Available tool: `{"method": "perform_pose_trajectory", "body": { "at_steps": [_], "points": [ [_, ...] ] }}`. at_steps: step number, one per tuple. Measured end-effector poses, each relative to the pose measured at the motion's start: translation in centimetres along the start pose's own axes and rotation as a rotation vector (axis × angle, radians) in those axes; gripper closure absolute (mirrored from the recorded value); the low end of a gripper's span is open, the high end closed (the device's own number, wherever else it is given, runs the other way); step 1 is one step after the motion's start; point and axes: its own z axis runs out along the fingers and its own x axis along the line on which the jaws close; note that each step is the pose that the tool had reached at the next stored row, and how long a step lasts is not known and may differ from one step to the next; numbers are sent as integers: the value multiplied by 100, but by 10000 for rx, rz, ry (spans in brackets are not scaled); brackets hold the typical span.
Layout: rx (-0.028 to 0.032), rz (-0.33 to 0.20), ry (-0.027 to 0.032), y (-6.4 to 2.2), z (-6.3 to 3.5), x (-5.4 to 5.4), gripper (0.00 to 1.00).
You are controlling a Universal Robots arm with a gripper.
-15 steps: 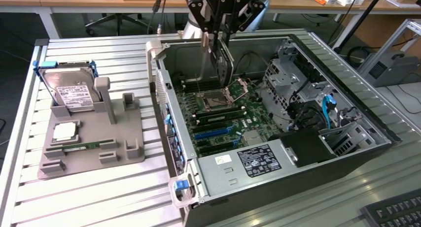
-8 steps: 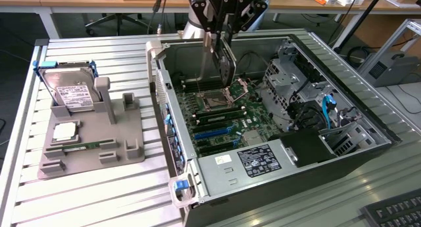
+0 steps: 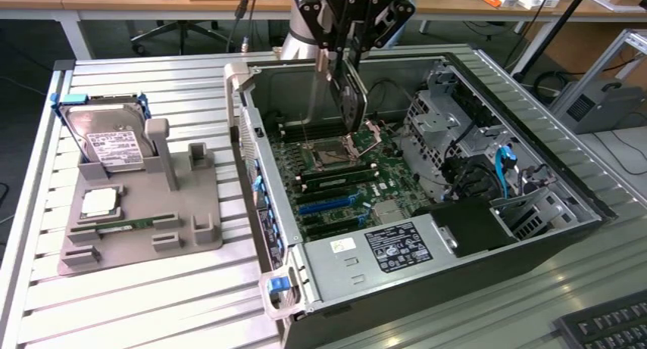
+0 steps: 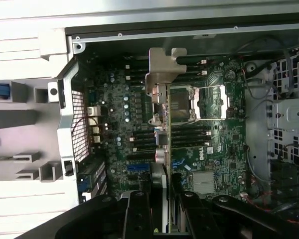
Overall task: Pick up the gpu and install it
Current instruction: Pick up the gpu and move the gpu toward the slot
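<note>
Black and angular, our gripper (image 3: 348,50) is clenched on the gpu (image 3: 351,99), a thin dark rectangular card with a silver metal bracket (image 4: 162,69) along one short end. We see the card hanging upright from the fingers (image 4: 138,211), edge-on in the wrist view, inside the open side of the dark steel computer case (image 3: 455,297). Right under the tool lies the green motherboard (image 3: 293,167). The card's lower edge hovers near the square silver processor socket (image 3: 329,154), apart from the board as far as we can tell. A little further from the gripper sit the blue expansion slots (image 3: 323,205), and the card is not seated in them. Further again is the silver power supply with a black label (image 3: 402,247). Well apart from the tool, outside the case on the ribbed metal table (image 3: 151,303), a grey plastic holder (image 3: 197,235) carries a silver hard drive with a white label (image 3: 114,146) and a narrow green memory stick (image 3: 129,225).
</note>
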Motion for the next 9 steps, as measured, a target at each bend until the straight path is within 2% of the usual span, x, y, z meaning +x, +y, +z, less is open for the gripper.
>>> {"method": "perform_pose_trajectory", "body": {
  "at_steps": [9],
  "points": [
    [1, 1, 1, 5, 3, -62, 73]
  ]
}}
